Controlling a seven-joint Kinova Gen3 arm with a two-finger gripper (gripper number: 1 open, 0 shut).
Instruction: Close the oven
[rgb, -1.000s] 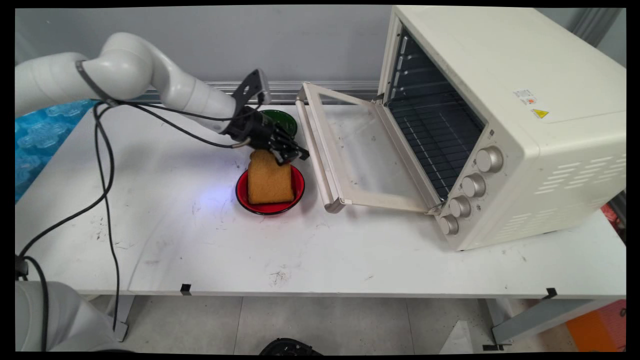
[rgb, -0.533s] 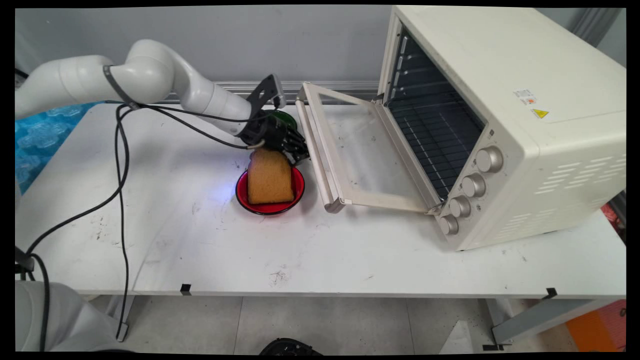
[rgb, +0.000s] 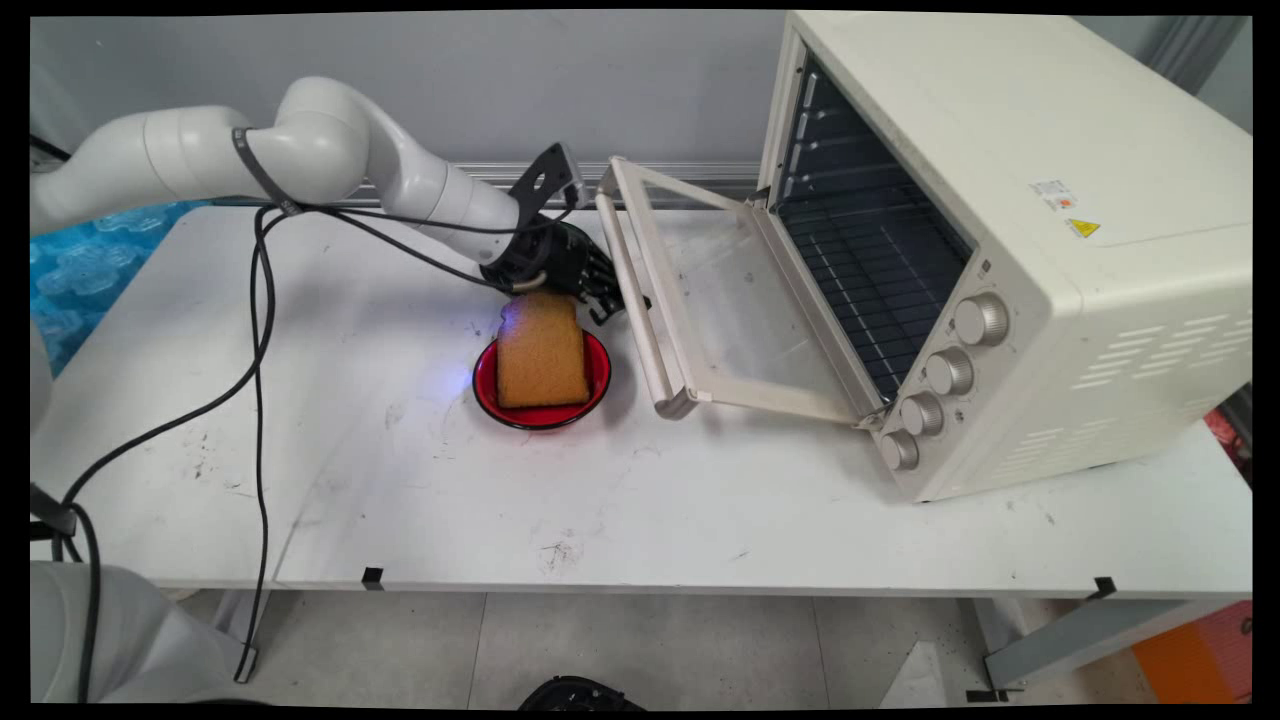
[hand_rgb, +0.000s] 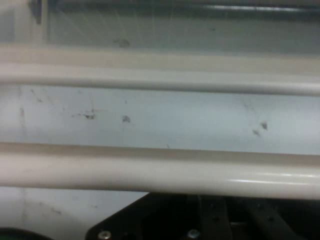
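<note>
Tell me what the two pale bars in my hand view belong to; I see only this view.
Observer: They are part of the cream toaster oven's open glass door; the gripper is at the middle of its bar handle.
Operator: Is something beside the gripper?
Observer: Yes, a round red bowl with a brown bread slice lying across it, just on the gripper's near side.
Operator: Is anything inside the oven?
Observer: Only wire racks show inside.
</note>
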